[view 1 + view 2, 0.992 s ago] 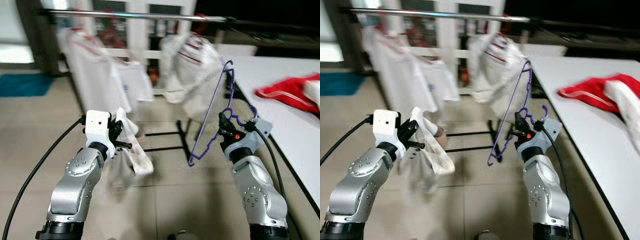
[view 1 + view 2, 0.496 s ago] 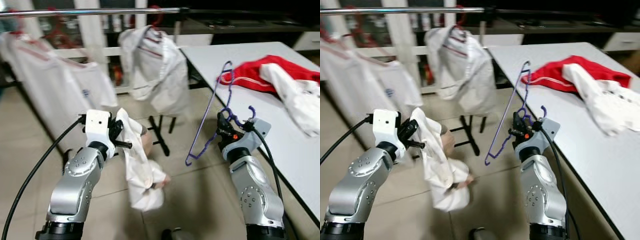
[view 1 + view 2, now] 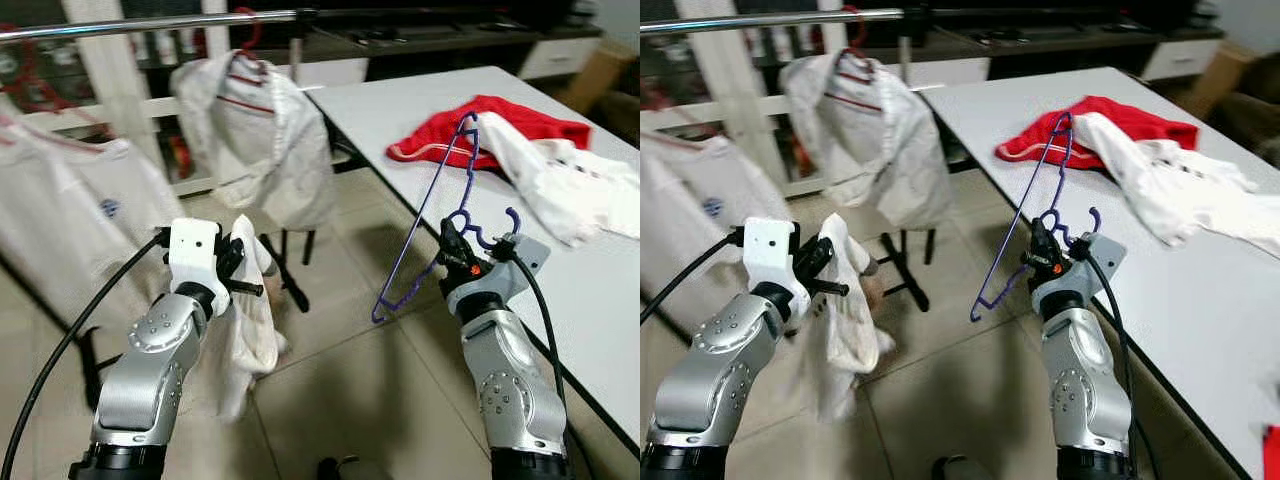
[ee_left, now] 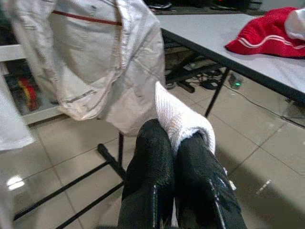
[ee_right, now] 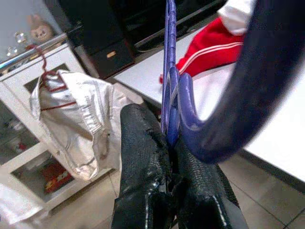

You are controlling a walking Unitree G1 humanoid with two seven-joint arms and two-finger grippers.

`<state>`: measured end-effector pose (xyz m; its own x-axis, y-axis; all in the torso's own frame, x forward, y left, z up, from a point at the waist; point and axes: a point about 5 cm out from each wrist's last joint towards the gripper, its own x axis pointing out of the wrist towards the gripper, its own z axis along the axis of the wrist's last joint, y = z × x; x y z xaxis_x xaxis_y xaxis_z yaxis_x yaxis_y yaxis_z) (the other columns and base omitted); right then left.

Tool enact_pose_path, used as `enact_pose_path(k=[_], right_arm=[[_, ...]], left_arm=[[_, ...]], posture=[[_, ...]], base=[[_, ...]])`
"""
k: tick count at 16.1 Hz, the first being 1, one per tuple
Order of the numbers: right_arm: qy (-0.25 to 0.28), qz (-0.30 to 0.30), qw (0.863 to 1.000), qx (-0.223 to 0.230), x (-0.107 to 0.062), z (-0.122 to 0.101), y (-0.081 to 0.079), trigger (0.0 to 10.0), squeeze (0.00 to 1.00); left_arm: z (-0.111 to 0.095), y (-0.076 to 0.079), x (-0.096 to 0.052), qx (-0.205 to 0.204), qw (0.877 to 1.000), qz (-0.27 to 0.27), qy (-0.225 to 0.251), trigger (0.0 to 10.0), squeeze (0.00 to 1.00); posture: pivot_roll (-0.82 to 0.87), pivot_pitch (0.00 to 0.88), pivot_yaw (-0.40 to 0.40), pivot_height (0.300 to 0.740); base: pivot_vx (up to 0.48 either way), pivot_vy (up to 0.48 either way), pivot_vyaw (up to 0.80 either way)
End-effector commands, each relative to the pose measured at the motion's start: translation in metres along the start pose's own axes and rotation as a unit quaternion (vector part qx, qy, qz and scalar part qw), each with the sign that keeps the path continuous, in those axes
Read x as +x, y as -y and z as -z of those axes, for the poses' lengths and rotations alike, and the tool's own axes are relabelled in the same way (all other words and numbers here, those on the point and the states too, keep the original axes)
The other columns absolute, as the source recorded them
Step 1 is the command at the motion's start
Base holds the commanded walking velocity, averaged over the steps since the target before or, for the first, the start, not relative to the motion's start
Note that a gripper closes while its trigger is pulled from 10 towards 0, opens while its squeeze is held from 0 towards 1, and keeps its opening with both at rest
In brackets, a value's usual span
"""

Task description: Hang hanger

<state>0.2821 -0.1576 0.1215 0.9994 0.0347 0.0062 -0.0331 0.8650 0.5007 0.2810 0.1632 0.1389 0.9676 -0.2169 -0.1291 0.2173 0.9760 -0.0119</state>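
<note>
So we've got the purple hanger pinched in our right gripper, fingers closed tight on the twisty bit just under its hook. It's a thin wire-style thing in a dark violet, triangle frame, and it's held tilted so the long side runs up and away from the gripper with the lower corner hanging down over the tiled floor. In the right wrist view the hook curves big and blurry right past the gripper's fingers, which squeeze the hanger's neck between them.

Using the white table as the landmark: the hanger sits just off its near edge, on the side toward the robot, not touching it. On the table, past the hanger's top, there's a red garment with a white garment lying partly over it.

Our left gripper is clamped on a white cloth that dangles down (looks like a small shirt, can't say for sure). It's well away from the table. Off to the left of the table a metal rail carries a white shirt on a red hanger.
</note>
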Motion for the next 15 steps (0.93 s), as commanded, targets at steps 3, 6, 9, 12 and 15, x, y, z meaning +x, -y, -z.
enact_pose_path(k=[3,6,9,12,15], right_arm=[[0.023,0.006,1.000,0.009,-0.0021,-0.0090,0.0005,10.0,0.00],[0.015,0.014,1.000,0.015,-0.0015,-0.0057,0.0028,10.0,0.00],[0.017,0.006,0.999,0.029,-0.0034,-0.0050,0.0025,10.0,0.00],[0.014,0.008,1.000,0.021,-0.0035,-0.0050,0.0018,10.0,0.00],[-0.002,0.030,1.000,-0.007,-0.0026,-0.0023,0.0054,10.0,0.00]], left_arm=[[-0.0041,0.0041,-0.0015,0.007,1.000,0.007,0.006,10.0,0.00],[-0.0042,0.0038,-0.0020,0.009,1.000,0.007,0.006,10.0,0.00],[-0.0041,0.0058,-0.0030,0.015,1.000,0.010,0.002,10.0,0.00],[-0.0044,0.0073,-0.0032,0.020,1.000,0.015,0.002,10.0,0.00],[-0.0040,0.0073,-0.0036,0.022,1.000,0.012,-0.002,10.0,0.00]], posture=[[-0.06,0.000,-0.077,0.719],[-0.05,0.000,-0.078,0.719],[-0.05,0.000,-0.078,0.719],[-0.05,0.000,-0.078,0.719],[-0.05,0.000,-0.078,0.719]], base=[[0.000,0.000,-0.80],[0.000,0.000,-0.80],[0.000,0.000,-0.80],[0.000,0.000,-0.80],[0.000,0.000,-0.80]])
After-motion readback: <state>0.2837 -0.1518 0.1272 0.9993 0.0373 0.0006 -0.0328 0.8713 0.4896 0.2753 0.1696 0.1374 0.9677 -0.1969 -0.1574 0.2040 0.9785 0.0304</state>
